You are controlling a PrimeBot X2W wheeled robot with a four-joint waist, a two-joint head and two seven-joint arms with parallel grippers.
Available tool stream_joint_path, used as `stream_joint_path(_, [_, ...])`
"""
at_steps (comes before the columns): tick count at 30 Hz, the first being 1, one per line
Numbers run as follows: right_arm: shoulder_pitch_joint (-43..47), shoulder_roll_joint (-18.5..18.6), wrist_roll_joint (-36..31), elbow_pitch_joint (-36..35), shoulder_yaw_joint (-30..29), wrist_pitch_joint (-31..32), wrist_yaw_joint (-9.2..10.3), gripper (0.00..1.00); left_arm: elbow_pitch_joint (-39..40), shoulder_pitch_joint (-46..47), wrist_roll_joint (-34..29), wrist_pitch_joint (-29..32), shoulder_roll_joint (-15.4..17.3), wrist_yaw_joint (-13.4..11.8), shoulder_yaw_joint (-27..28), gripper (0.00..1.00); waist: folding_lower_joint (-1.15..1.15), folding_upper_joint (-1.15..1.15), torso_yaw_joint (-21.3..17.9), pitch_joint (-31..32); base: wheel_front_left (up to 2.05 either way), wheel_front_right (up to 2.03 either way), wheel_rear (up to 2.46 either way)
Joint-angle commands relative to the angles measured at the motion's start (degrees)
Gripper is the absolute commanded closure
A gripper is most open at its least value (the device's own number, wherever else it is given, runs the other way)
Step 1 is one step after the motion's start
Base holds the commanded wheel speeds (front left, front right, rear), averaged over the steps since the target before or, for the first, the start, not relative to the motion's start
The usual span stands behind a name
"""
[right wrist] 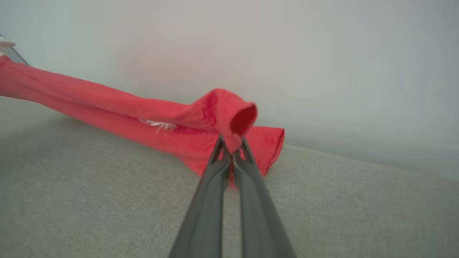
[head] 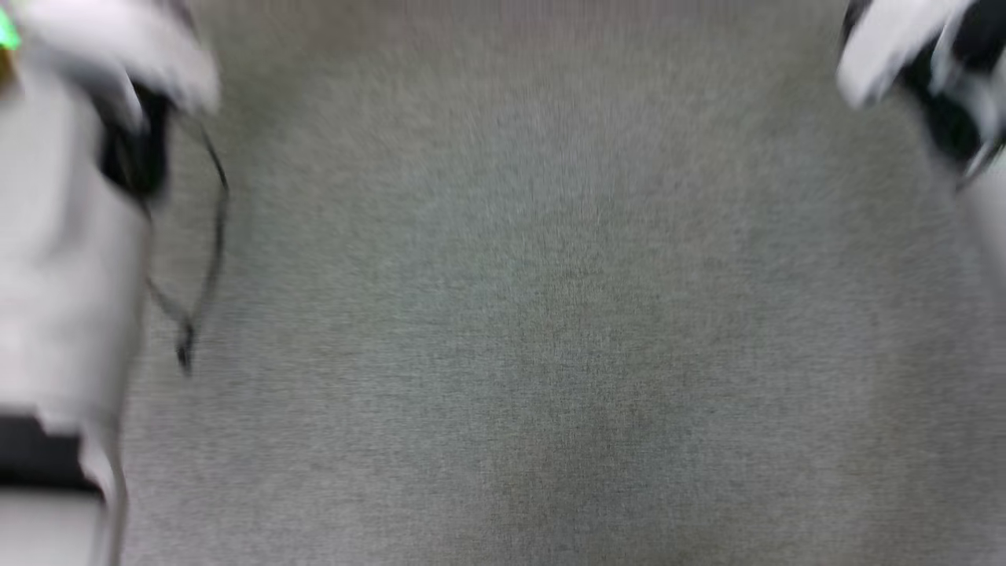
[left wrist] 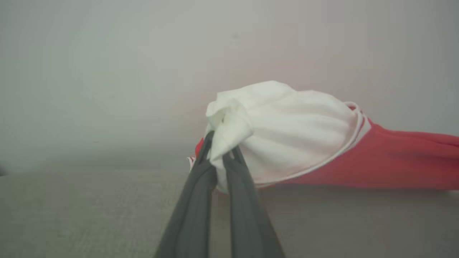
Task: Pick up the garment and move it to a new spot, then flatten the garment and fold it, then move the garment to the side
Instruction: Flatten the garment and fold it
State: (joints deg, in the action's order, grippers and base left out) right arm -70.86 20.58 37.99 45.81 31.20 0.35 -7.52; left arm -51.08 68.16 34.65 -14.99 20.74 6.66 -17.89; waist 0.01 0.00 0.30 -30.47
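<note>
Garment (right wrist: 107, 104) strung taut, low over grey surface (head: 550, 314) | my left gripper (left wrist: 219, 159) clenched on white sleeve (left wrist: 287, 132) | my right gripper (right wrist: 231, 150) pinching red edge (right wrist: 238, 120) | risk: I overpull, a small bite slips, cloth drops

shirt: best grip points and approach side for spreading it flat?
Its two ends, as held now: left gripper shut on the bunched white sleeve, right gripper shut on the red end. The shirt runs as a long roll between them, so end grips, each from its own outer side, should let it spread; a mid-body pinch would likely bunch it.
</note>
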Motion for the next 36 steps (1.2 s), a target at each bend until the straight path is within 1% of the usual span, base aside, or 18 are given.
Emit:
stream_joint_path(1, [3.9,0.7,1.5,-1.2,0.9,-0.5,0.05,1.00,0.8,-4.6,0.1,-0.3,0.2,0.2,0.2,1.00,-0.01,0.00,1.1,6.7,0.00,0.00,0.00])
stream_joint_path(4, [11.8,1.7,4.0,-3.8,3.2,-0.1,0.06,1.00,2.0,-14.0,-0.7,-0.3,1.6,0.5,-1.4,1.00,-0.01,0.00,0.6,10.7,0.00,0.00,0.00])
stream_joint_path(8, [21.4,3.5,6.0,-7.5,4.9,0.2,0.06,1.00,5.4,-25.7,-0.4,-0.2,2.5,0.6,-2.8,1.00,-0.01,0.00,0.4,15.3,0.00,0.00,0.00])
stream_joint_path(12, [30.4,5.1,7.4,-11.7,5.1,1.2,0.06,1.00,10.8,-36.5,0.6,1.0,3.5,-0.9,-3.1,1.00,-0.01,0.00,0.5,19.4,0.00,0.00,0.00])
stream_joint_path(17, [41.7,7.5,8.2,-17.4,2.0,2.8,0.07,1.00,21.8,-50.1,3.0,4.6,5.3,-4.7,-2.5,1.00,-0.01,0.00,0.9,24.1,0.00,0.00,0.00])
stream_joint_path(19, [46.0,8.8,7.5,-20.1,-0.3,3.5,0.07,1.00,27.3,-55.1,3.8,6.6,6.2,-6.9,-2.2,1.00,-0.01,0.00,1.3,25.3,0.00,0.00,0.00])
stream_joint_path(24, [57.4,9.1,5.4,-27.8,-7.2,7.2,0.08,1.00,41.3,-66.4,6.3,11.8,7.7,-12.6,-1.0,1.00,-0.01,0.00,1.8,27.2,0.00,0.00,0.00])
stream_joint_path(30, [70.5,6.0,0.6,-39.3,-17.5,14.2,0.08,1.00,54.9,-76.8,8.5,15.9,9.7,-19.6,1.4,1.00,-0.01,0.00,1.9,28.4,0.00,0.00,0.00])
stream_joint_path(32, [74.3,4.3,-1.4,-43.3,-21.0,17.1,0.08,1.00,58.8,-79.3,8.9,16.8,10.5,-21.8,2.6,1.00,-0.01,0.00,1.8,28.4,0.00,0.00,0.00])
stream_joint_path(34, [76.7,2.4,-3.4,-47.4,-24.3,19.5,0.08,1.00,62.4,-80.4,9.0,17.5,10.9,-23.0,3.1,1.00,-0.01,0.00,1.9,28.2,0.00,0.00,0.00])
stream_joint_path(36, [77.9,0.3,-5.0,-50.7,-26.5,21.8,0.07,1.00,64.3,-79.5,9.1,17.8,10.8,-23.4,3.2,1.00,-0.01,0.00,2.0,27.8,0.00,0.00,0.00])
